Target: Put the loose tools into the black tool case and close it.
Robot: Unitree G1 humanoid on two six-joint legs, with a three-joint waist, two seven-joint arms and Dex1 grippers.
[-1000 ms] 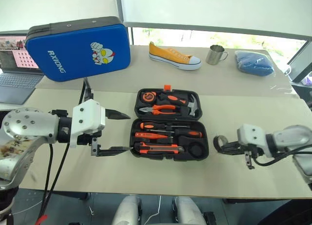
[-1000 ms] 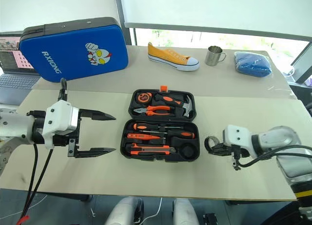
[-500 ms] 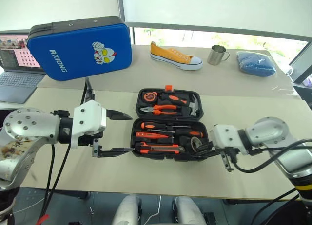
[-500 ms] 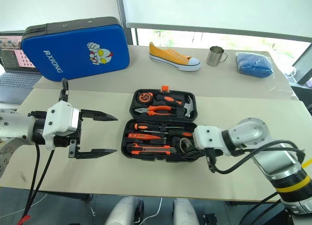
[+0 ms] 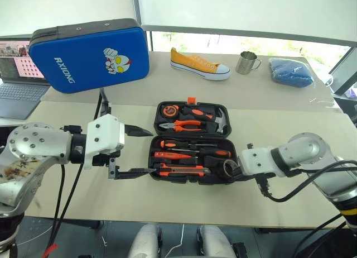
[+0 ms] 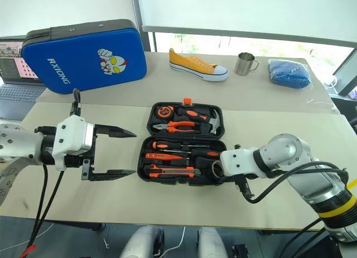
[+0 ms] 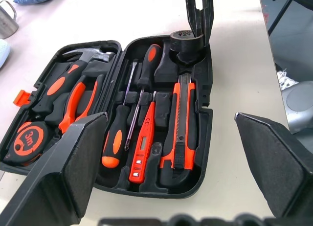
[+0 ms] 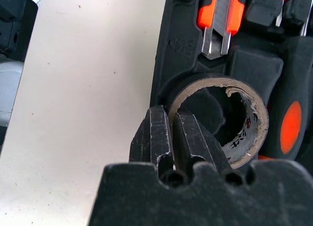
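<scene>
The right gripper is closed on the wall of the small grey tape roll, one finger inside the ring and one outside, and the roll is held in the round pocket at the near right corner of the black tool case. The left gripper is spread wide and holds nothing; it is held just off the left side of the case, above the table.

The case lies open in the middle of the table, toward the near edge. In its near half are seen two black-and-orange screwdrivers, a thin orange tester pen and a black-and-orange utility knife, each lying in a shaped slot. In the far half are set orange-handled pliers, a hammer and a tape measure, with an orange latch on the far rim.

A blue zip case is stood at the far left of the table.
</scene>
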